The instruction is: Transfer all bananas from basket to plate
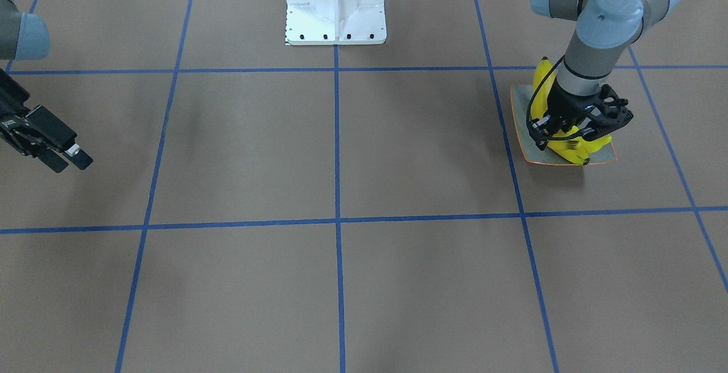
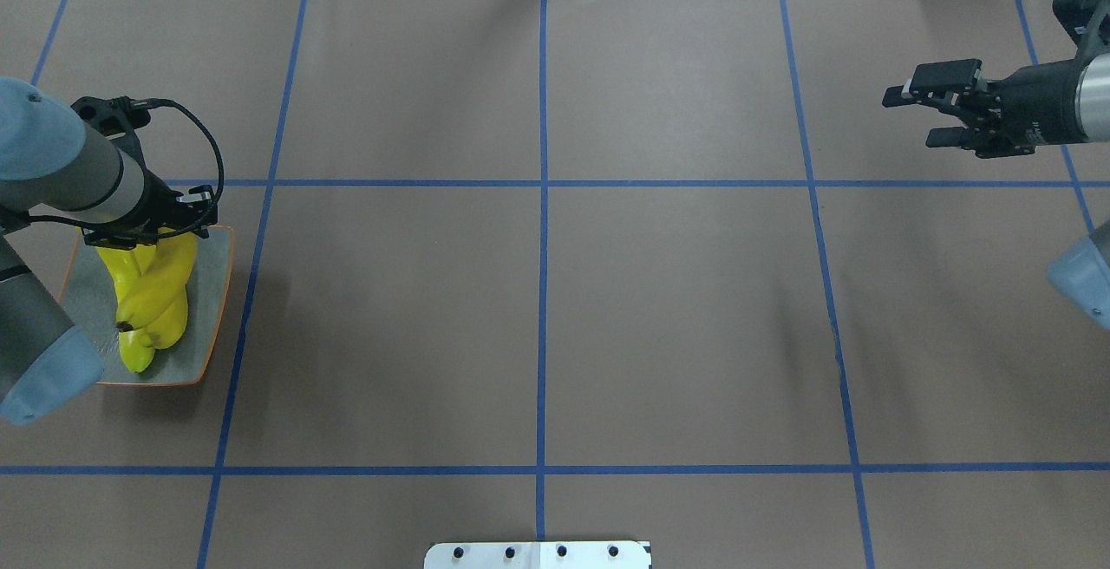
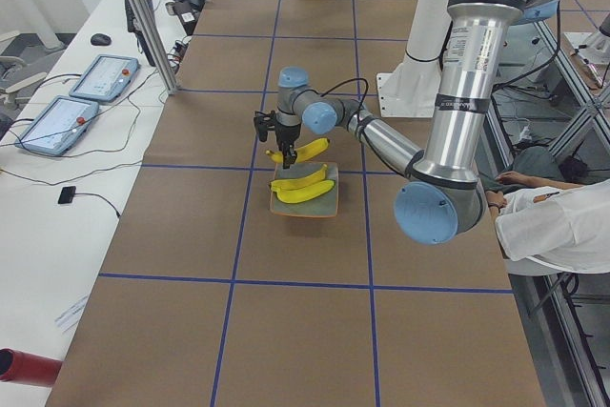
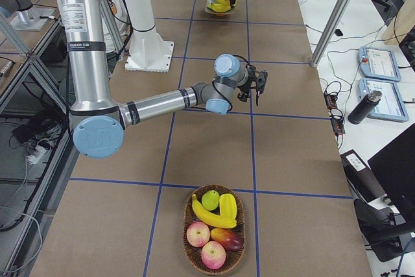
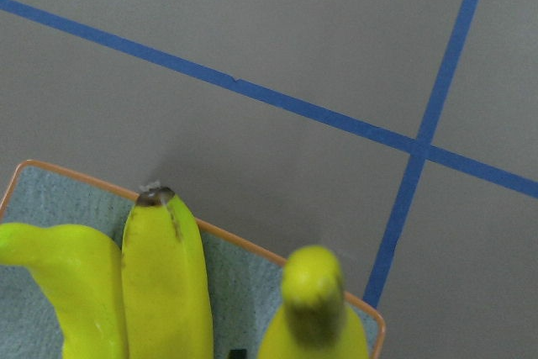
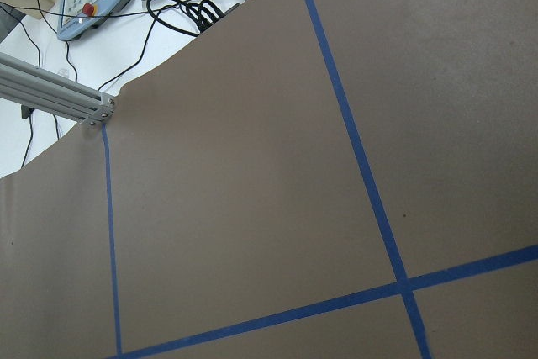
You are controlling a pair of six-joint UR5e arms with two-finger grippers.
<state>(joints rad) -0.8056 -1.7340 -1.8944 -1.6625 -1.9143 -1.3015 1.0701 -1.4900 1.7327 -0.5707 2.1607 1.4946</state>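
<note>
My left gripper (image 3: 283,156) is shut on one end of a yellow banana (image 3: 311,150) and holds it just above the plate (image 3: 327,208). Two more bananas (image 3: 303,188) lie on that square grey-green, orange-rimmed plate (image 2: 215,291). In the left wrist view the held banana (image 5: 313,308) is close and blurred, beside the two lying ones (image 5: 164,283). One banana (image 4: 207,215) lies in the woven basket (image 4: 188,241) at the table's other end. My right gripper (image 2: 910,114) is open and empty, high above the table, well away from the basket.
The basket also holds apples (image 4: 214,254), a pear and other fruit. The white robot base (image 1: 335,6) stands at the table's middle edge. Blue tape lines cross the brown table (image 2: 538,309). A person sits beside the table (image 3: 562,226).
</note>
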